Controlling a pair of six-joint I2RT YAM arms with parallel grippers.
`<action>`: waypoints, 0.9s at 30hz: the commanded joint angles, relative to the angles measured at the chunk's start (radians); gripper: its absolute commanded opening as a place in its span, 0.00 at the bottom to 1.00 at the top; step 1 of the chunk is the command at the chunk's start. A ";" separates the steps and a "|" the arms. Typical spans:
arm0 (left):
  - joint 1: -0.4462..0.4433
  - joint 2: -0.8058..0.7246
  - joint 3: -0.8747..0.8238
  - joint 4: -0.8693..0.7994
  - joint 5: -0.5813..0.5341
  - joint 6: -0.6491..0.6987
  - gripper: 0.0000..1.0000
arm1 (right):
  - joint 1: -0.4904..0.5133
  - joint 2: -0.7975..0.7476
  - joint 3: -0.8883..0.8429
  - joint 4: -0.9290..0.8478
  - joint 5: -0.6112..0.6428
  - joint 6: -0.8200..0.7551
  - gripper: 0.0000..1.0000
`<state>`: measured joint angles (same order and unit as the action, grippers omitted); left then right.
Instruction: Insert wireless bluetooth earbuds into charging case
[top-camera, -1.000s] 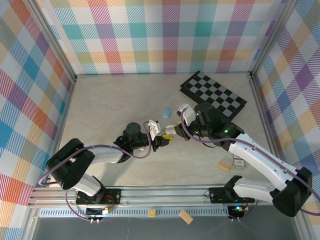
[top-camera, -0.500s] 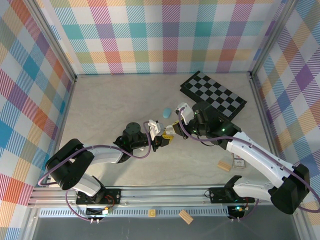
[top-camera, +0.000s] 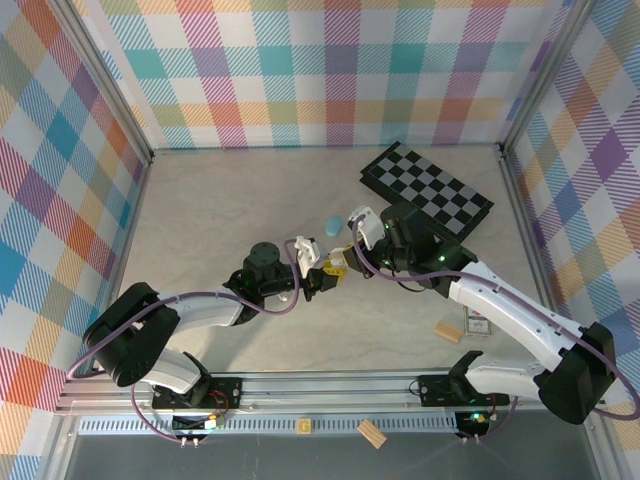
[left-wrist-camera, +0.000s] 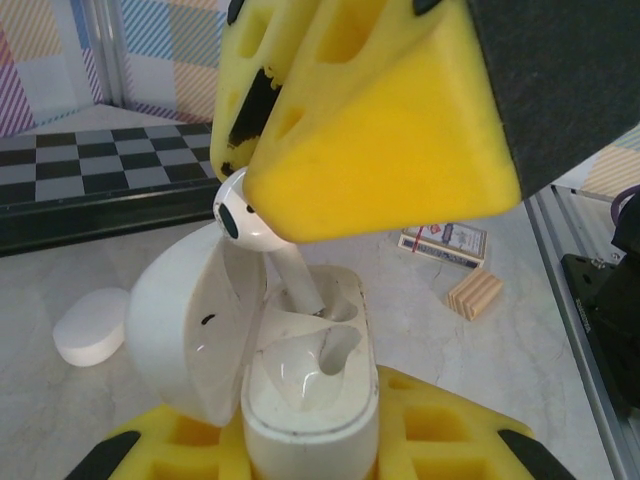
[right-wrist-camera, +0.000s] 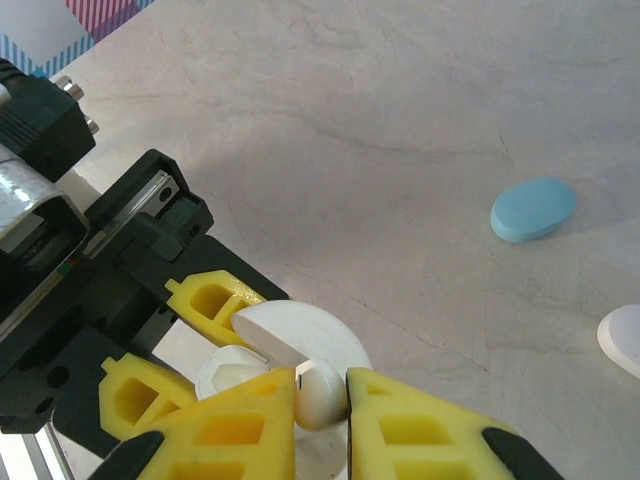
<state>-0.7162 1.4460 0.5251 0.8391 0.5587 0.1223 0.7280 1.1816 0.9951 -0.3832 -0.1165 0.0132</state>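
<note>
The right arm has crept slightly toward 11 o'clock since a second ago, and the right gripper (top-camera: 343, 258) meets the left gripper (top-camera: 325, 274) mid-table.

Top view: a light blue oval case (top-camera: 333, 224) lies at 12 o'clock of them, and a checkerboard (top-camera: 428, 190) at 2 o'clock. Left wrist view: the left gripper clamps the open white charging case (left-wrist-camera: 310, 395), its lid swung to 9 o'clock. A white earbud (left-wrist-camera: 262, 215), pinched in the right gripper, has its stem tip at the case's opening. A wooden block (left-wrist-camera: 473, 293) lies at 3 o'clock. Right wrist view: the right gripper's fingers (right-wrist-camera: 240, 425) squeeze the earbud's head directly above the case.
</note>
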 joint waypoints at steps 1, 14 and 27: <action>0.008 -0.031 0.029 0.005 0.007 -0.004 0.13 | 0.008 0.008 0.011 0.017 -0.022 -0.013 0.18; 0.008 -0.029 0.034 0.005 -0.004 -0.009 0.13 | 0.014 0.001 -0.003 -0.009 -0.097 -0.030 0.18; 0.008 -0.040 0.033 0.000 -0.009 -0.012 0.13 | 0.014 -0.023 -0.024 -0.031 -0.056 -0.055 0.27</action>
<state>-0.7162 1.4307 0.5304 0.8135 0.5552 0.1196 0.7345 1.1820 0.9829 -0.3916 -0.1654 -0.0170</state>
